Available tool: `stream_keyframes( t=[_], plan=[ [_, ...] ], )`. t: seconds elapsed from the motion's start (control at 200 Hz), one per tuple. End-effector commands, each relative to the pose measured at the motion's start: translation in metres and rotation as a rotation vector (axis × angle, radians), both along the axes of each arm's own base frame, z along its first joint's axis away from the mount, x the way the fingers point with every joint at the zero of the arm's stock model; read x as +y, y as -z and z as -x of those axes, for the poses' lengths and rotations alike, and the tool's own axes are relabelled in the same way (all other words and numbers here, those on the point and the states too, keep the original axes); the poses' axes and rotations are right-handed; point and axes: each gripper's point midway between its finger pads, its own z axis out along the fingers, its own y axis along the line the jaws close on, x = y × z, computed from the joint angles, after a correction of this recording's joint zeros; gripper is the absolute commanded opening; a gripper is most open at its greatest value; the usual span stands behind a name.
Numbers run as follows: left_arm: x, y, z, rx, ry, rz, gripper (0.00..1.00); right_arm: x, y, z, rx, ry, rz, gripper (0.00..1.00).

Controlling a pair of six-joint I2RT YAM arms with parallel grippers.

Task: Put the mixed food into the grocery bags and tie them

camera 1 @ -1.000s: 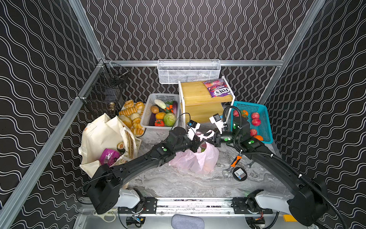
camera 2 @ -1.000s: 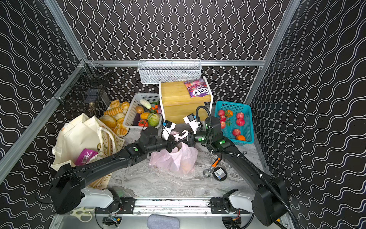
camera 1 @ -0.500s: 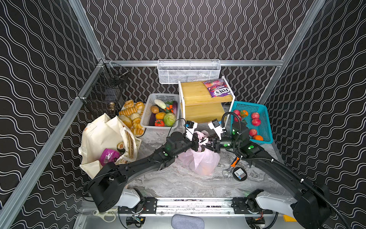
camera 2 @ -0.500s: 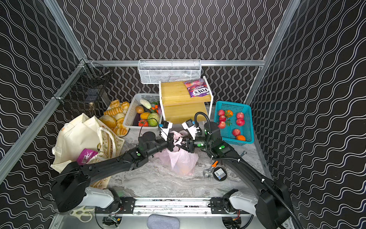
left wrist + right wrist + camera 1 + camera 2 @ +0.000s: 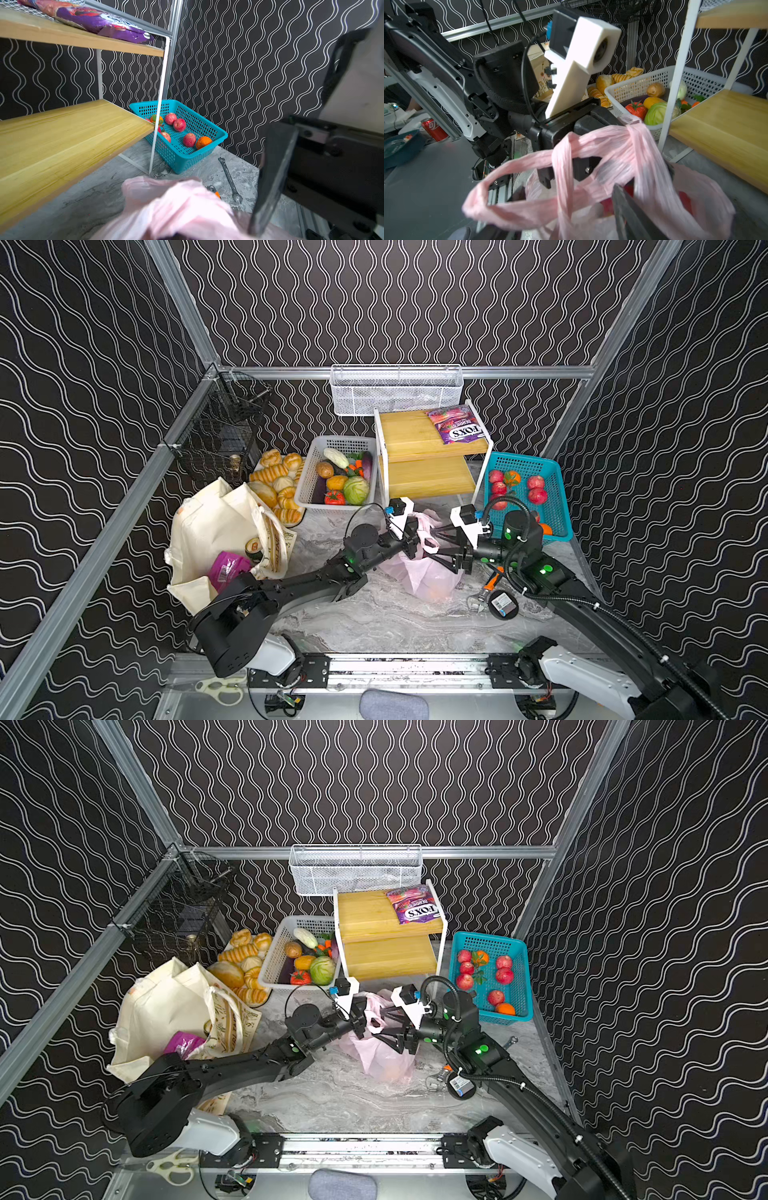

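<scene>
1. The pink plastic bag stands on the desk at mid-scene, between the two arms and just on the near side of the wooden shelf rack.
2. The left gripper sits at the top of the bag. Its jaws are clenched on a bunched strip of the pink plastic.
3. The right gripper faces it from the right. Its jaws are released and spread apart, with the twisted bag handles just beside them.
4. Red and orange contents show faintly through the bag wall.
5. The canvas tote lies at the left of the desk. A magenta pouch and a can sit in its mouth.
6. A FOX'S candy bag lies on the top shelf of the rack.
</scene>
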Motion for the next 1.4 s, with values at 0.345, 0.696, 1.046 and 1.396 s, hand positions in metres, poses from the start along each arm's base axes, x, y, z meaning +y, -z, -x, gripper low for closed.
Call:
stream_keyframes(
  t=[0.345,0.696,1.046,1.396],
  plan=[
    [0.001,-0.015,0.002,-0.082,-0.009,0.0,0.05,-0.038,-0.037,-0.004,-0.287,0.211,-0.064,0.71],
    [-0.003,-0.009,0.001,-0.059,0.007,-0.009,0.05,-0.076,-0.052,-0.077,0.051,0.44,-0.229,0.4],
    [-0.007,-0.006,-0.002,-0.04,0.008,-0.03,0.05,-0.029,0.01,-0.086,0.407,0.169,-0.12,0.19],
    [-0.015,-0.014,0.004,-0.073,0.07,0.029,0.03,0.016,0.039,-0.021,0.385,-0.007,-0.038,0.15]
  ],
)
